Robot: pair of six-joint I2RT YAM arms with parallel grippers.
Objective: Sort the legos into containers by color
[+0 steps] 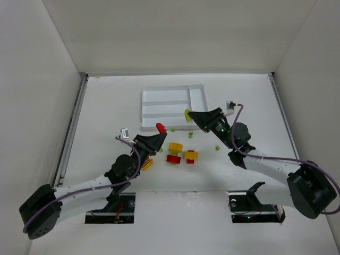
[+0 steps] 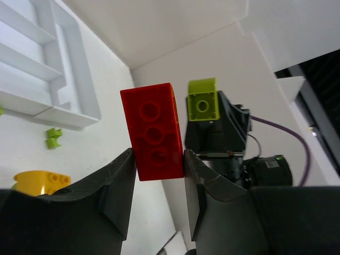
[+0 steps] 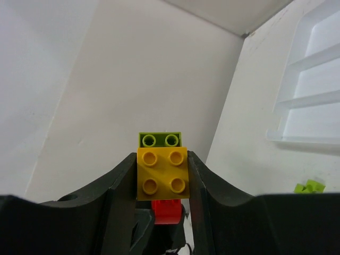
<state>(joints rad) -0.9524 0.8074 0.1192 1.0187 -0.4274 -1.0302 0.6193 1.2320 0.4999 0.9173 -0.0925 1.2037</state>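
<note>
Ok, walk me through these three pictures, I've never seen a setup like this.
Two robot arms are bolted to a white table. The top view looks down from above; the other two come from cameras on each wrist, looking past that arm's own fingers. The left gripper pinches a red brick. The right gripper pinches a yellow brick with a green brick stuck to it. A white tray with slots sits farther back. More bricks lie loose between the arms: a red-and-yellow clump, another, and small green bits.
</note>
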